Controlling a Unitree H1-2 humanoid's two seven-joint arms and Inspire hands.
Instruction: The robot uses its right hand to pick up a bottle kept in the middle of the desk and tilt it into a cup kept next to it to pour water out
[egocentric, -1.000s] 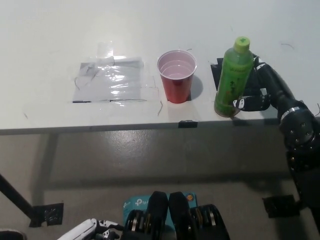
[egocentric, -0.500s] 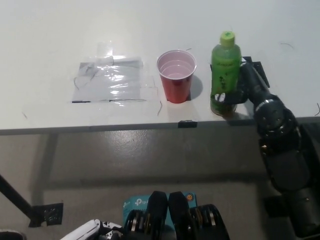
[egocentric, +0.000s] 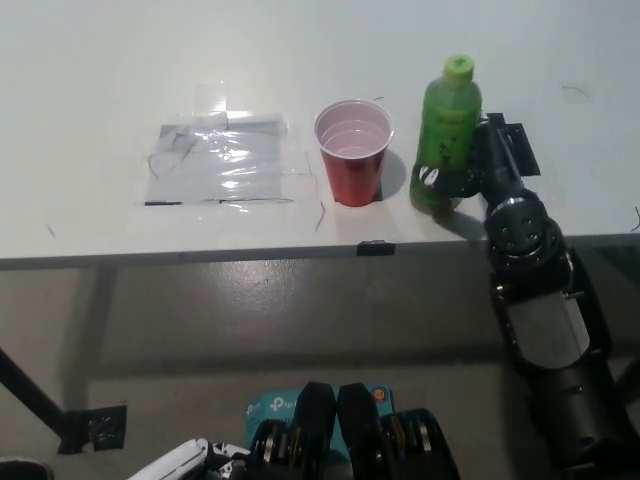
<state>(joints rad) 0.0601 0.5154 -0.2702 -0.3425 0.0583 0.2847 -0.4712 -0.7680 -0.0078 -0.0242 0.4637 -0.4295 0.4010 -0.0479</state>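
Bottle grasped, pour not begun

Right hand (egocentric: 462, 178) grasps the green bottle (egocentric: 446, 130), seemingly just off the desk (egocentric: 100, 80), right of centre; cup (egocentric: 353, 150) awaits tilting.

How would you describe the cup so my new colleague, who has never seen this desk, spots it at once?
On the white desk, look near the front edge, about midway along. Right of a clear taped plastic sheet and left of the green bottle stands the cup. It is the only red thing, open-topped with a pale inside.
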